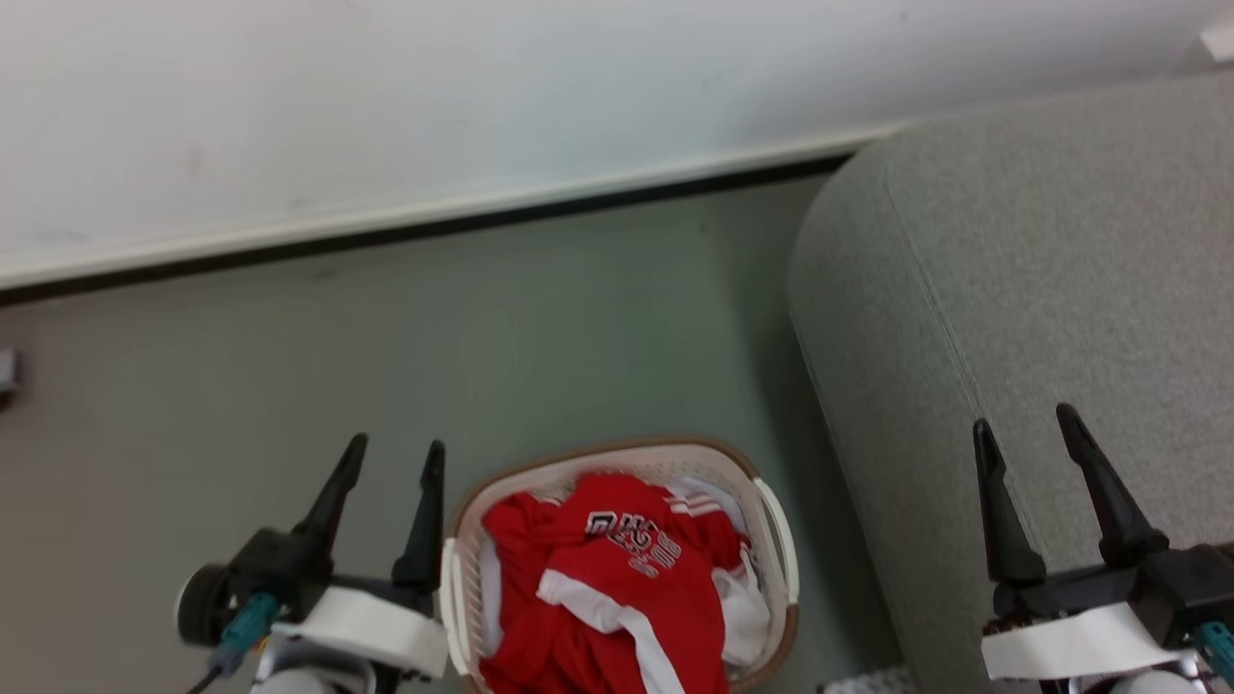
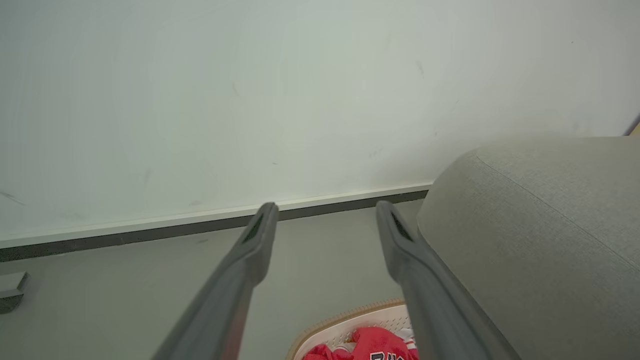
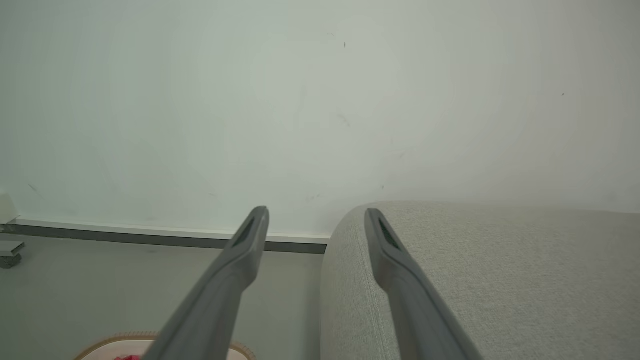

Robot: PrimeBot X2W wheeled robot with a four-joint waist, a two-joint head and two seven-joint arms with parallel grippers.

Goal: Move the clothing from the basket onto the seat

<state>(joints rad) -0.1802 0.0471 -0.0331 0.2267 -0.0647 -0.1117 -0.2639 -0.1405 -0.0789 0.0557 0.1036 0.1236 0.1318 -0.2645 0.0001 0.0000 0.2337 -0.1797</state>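
The basket sat on the grey-green floor at the near edge of the head view, just left of the sofa, with a narrow strip of floor between them. The jersey lay crumpled inside it, filling most of the basket, its black-and-white lettering turned upward and a white stripe running across the near folds. At the right inner side of the basket some pale white fabric showed beside the red. I could not tell whether it was part of the jersey or a separate cloth.

The left gripper hung just left of the basket's left wall, its two dark fingers spread apart and empty, pointing toward the far wall and its dark baseboard. The right gripper was over the sofa's near left part, well apart from the basket, its fingers likewise spread with nothing between them. Neither gripper touched the jersey.

In the left wrist view the basket's far rim and a bit of red cloth showed low between the fingers — in the right wrist view, a curve of brown rim at the bottom left.
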